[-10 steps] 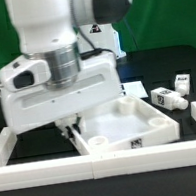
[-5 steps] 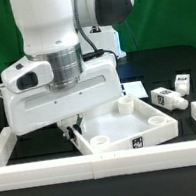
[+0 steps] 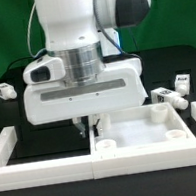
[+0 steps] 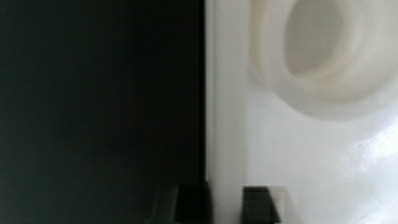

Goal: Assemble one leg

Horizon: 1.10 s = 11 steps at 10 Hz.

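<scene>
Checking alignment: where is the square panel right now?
In the exterior view, the panel lies low, right of centre, along the front rail, its left edge under the end effector; two legs sit beyond its right corner.

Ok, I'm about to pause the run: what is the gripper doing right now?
Gripper: appears closed on the edge of the white panel, with one fingertip on each side of it.
</scene>
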Each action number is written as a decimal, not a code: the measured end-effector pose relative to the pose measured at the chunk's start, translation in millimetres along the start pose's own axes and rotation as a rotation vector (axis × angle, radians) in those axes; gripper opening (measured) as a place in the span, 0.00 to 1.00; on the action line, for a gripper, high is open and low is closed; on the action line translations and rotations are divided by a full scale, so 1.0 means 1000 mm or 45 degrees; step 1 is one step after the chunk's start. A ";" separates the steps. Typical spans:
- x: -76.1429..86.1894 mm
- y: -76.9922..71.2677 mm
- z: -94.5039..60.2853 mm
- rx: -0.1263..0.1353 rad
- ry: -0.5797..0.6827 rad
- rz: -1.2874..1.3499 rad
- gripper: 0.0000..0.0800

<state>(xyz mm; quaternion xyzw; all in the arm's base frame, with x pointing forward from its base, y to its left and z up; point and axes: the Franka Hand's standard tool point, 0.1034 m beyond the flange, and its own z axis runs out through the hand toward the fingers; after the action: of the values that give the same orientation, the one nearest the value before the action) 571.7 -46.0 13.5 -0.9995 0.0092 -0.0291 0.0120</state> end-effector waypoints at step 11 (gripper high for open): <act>0.000 -0.025 0.001 0.017 -0.003 0.080 0.47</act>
<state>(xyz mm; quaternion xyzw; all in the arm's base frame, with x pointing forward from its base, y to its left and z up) 572.4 -20.6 13.3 -0.9986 0.0402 -0.0277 0.0195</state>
